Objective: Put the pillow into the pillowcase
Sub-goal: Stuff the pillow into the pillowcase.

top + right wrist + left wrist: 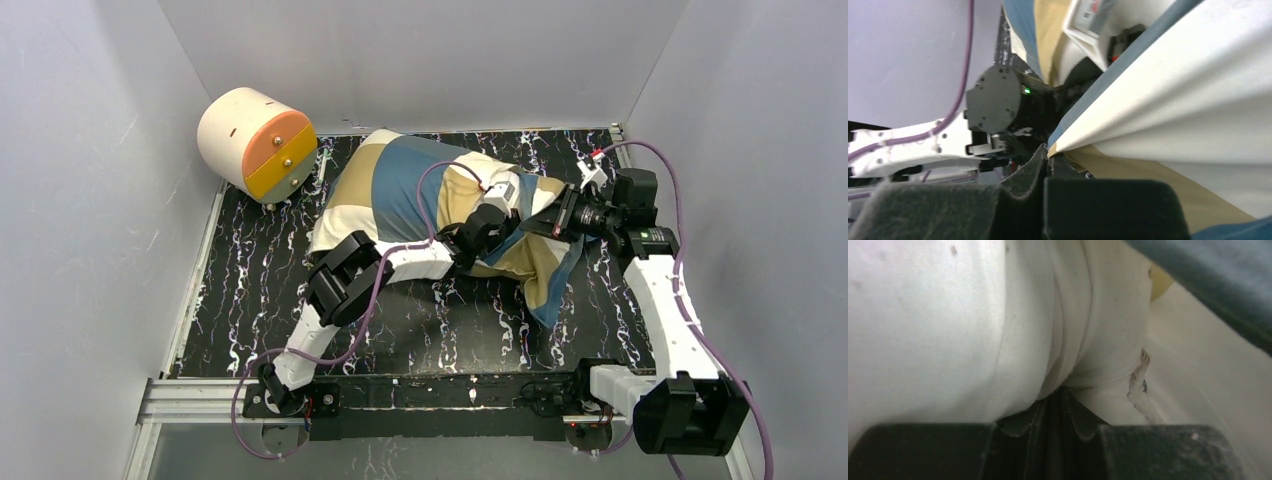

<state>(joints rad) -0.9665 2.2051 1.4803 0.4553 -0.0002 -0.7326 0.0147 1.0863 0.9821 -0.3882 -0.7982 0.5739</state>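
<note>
Against a pillow (pixel 923 330) fold at bottom centre, my left gripper (pixel 1055 405) is slightly open; my right gripper (pixel 1048 155) clamps the pillowcase (pixel 1158 192) hem. Both seem soft, light and slip-prone.

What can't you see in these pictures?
Top view: most of the pillow, hidden inside the pillowcase.
Top view: fingertips of the left gripper, buried in cloth under its wrist.
Left wrist view: anything beyond the pillow, too close and blurry.
Right wrist view: the pillowcase's opening, blocked by the fold in the right gripper.
</note>
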